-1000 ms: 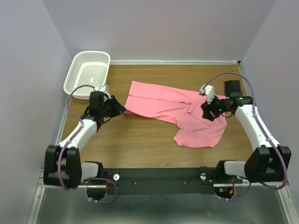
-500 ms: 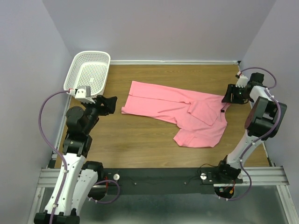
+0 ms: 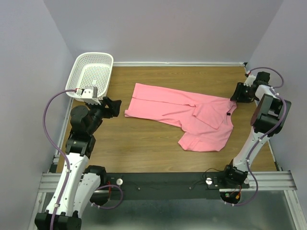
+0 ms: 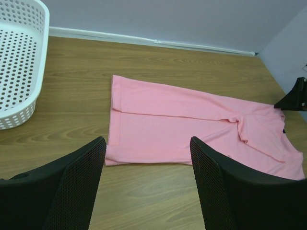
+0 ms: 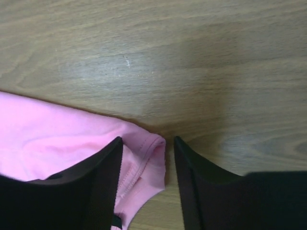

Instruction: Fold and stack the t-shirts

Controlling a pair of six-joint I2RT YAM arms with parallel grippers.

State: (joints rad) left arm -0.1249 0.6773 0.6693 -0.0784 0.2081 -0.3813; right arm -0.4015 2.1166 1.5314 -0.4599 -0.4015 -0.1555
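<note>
My left jaws stand released, the pink t-shirt (image 3: 168, 108) lying flat on the counter (image 3: 144, 141) ahead. My right jaws gape astride its collar, unclenched; my fingers (image 5: 72, 191) hide the rest.

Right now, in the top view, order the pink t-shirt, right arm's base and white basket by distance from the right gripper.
1. Pink t-shirt: its right edge sits at the right gripper.
2. Right arm's base: near edge, right.
3. White mesh basket: far left corner.
</note>
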